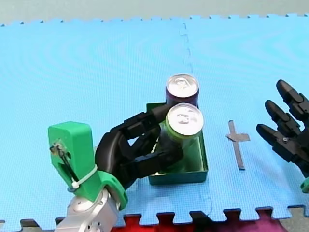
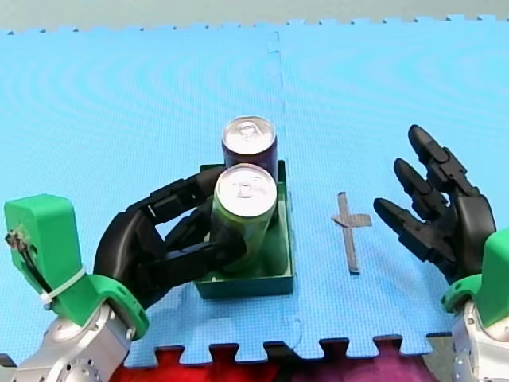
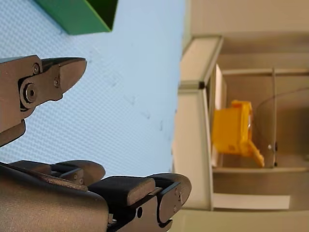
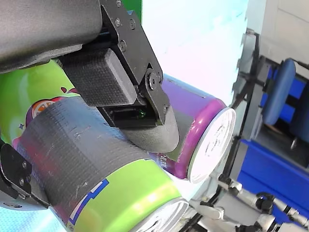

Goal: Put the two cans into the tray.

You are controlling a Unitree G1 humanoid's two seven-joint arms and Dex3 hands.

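Observation:
A small green tray point(image 1: 202, 159) sits on the blue foam mat. A purple can point(image 1: 182, 89) stands upright at the tray's far end. Just in front of it a green can point(image 1: 182, 122) stands inside the tray, and my left hand point(image 1: 140, 147) is wrapped around its side from the left. In the second wrist view the same hand's fingers point(image 4: 116, 82) press on the green can point(image 4: 82, 159), which has grey tape around it, with the purple can point(image 4: 203, 135) right beside it. My right hand point(image 2: 433, 211) is over the mat to the right of the tray and holds nothing.
A cross of grey tape point(image 1: 237, 143) lies on the mat between the tray and my right hand. The mat's jagged front edge point(image 1: 193, 216) runs just below the tray. The first wrist view shows a corner of the tray point(image 3: 79, 17) and shelving past the mat.

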